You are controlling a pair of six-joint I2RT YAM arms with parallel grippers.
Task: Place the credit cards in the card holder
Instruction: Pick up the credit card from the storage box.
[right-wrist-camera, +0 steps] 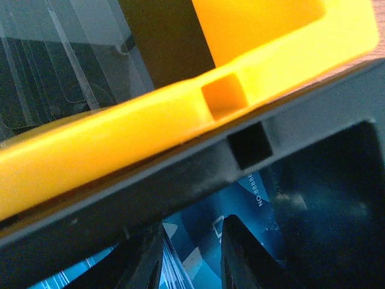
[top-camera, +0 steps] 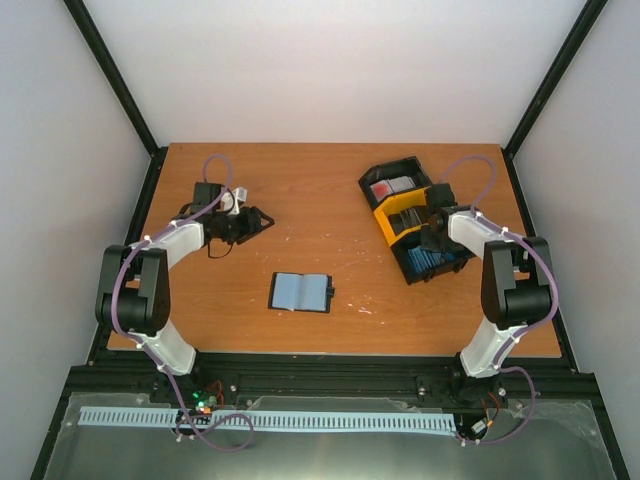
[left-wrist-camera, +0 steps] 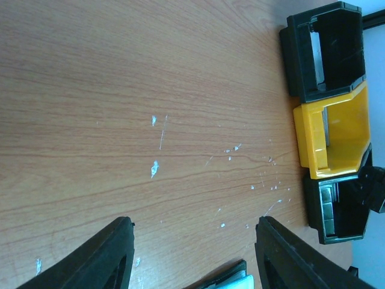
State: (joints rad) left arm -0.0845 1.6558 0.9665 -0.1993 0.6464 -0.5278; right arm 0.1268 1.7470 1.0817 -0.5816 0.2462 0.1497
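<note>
- Reaching down into the nearest black tray (top-camera: 432,268), the right gripper (top-camera: 434,243) is seen with its jaws drawn close together, only a narrow gap being left between them.
- In the right wrist view, the fingers (right-wrist-camera: 146,265) of this gripper (right-wrist-camera: 191,241) are set among the blue credit cards (right-wrist-camera: 201,232). A blue card face shows in the gap, but whether a card is actually pinched cannot be told.
- Just beyond the fingers the black tray wall (right-wrist-camera: 180,186) is met, and behind it the yellow tray (right-wrist-camera: 108,147), in which dark grey cards (right-wrist-camera: 54,66) are stacked.
- The three trays are joined in a row at the right of the worktop (top-camera: 300,190). In the far black tray (top-camera: 385,170), red-and-white cards (top-camera: 393,187) are held.
- The left gripper (top-camera: 252,222) is held over the far left of the worktop, with its jaws wide apart and nothing between them.
- In the left wrist view, only bare wood and a corner of the card holder (left-wrist-camera: 231,278) are framed between the fingers (left-wrist-camera: 108,256).
- The card holder (top-camera: 301,292) is laid open and flat at the near middle of the worktop, well apart from both grippers. Light blue is shown on both inner halves, and the closing tab is turned to the right.
</note>
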